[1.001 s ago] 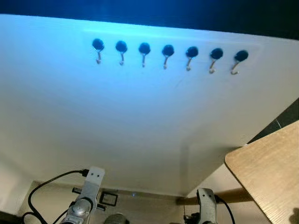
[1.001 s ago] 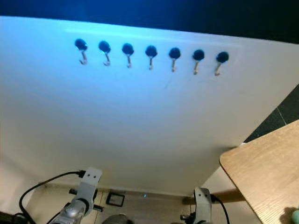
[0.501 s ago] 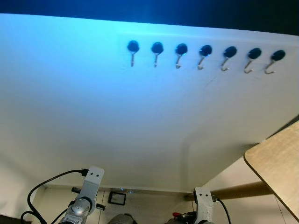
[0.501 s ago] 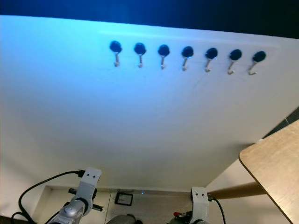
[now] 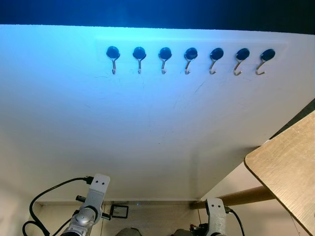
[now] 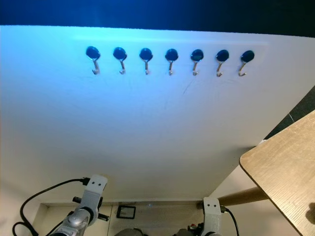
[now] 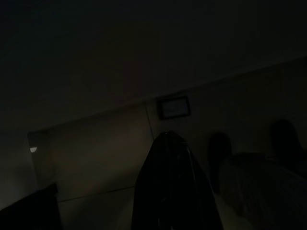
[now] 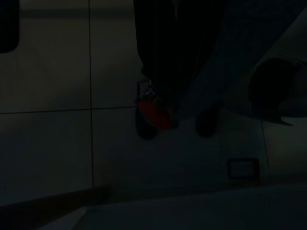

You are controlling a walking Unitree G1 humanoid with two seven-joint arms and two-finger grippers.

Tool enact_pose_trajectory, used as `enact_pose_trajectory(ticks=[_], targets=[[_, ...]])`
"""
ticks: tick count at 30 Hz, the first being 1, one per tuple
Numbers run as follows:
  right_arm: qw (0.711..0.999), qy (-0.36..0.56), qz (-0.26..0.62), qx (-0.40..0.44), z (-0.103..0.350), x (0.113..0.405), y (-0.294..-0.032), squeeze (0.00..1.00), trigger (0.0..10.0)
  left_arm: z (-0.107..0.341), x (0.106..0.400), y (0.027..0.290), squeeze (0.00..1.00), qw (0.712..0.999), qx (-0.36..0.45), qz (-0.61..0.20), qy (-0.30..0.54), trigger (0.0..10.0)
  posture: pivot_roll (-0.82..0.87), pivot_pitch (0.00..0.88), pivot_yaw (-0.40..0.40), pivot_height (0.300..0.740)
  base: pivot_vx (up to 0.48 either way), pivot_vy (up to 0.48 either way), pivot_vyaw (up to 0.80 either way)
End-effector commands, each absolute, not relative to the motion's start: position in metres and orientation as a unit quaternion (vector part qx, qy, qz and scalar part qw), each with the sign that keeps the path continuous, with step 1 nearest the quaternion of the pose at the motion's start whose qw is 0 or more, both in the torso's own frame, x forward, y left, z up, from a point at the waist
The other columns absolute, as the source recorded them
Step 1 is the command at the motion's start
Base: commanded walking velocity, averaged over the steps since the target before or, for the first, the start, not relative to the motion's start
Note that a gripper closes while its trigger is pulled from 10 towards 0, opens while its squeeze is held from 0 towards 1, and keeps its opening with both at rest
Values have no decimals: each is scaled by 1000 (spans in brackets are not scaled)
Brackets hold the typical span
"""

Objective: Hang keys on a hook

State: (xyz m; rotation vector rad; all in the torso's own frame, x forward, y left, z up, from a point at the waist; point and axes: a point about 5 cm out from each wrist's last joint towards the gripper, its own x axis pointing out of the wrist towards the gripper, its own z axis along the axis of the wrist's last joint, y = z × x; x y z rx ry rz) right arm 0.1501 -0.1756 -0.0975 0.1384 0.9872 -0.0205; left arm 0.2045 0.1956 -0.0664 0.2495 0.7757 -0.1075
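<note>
Keys held low, hooks overhead

Right now I see a row of seven black-knobbed metal hooks [image 5: 188,60] high on the white wall [image 5: 147,128]. My right gripper [image 8: 175,115] hangs low over the tiled floor [image 8: 48,143], pinching keys with a red tag [image 8: 153,112]. My left gripper [image 7: 170,191] hangs idle; I cannot tell its fingers' state. A light wooden tabletop [image 5: 288,167] sits on the right.

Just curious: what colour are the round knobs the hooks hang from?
Black; the knobs show best in the left eye view, on the white wall.
</note>
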Motion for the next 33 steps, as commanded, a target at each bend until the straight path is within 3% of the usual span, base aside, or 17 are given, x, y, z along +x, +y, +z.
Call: enact_pose_trajectory(ticks=[1,18,33], targets=[[877,475,-18,70,-98,147,-178,0,10000,-70,200,193,0,914,116,-53,386,10000,85,77,-40,740,0,0,0],[878,475,-16,67,-98,148,-179,0,10000,-69,202,195,0,916,106,-47,384,10000,86,77,-40,740,0,0,0],[877,475,-15,66,-98,147,-179,0,10000,-67,204,195,0,919,108,-51,377,10000,88,66,-37,740,-325,0,0]])
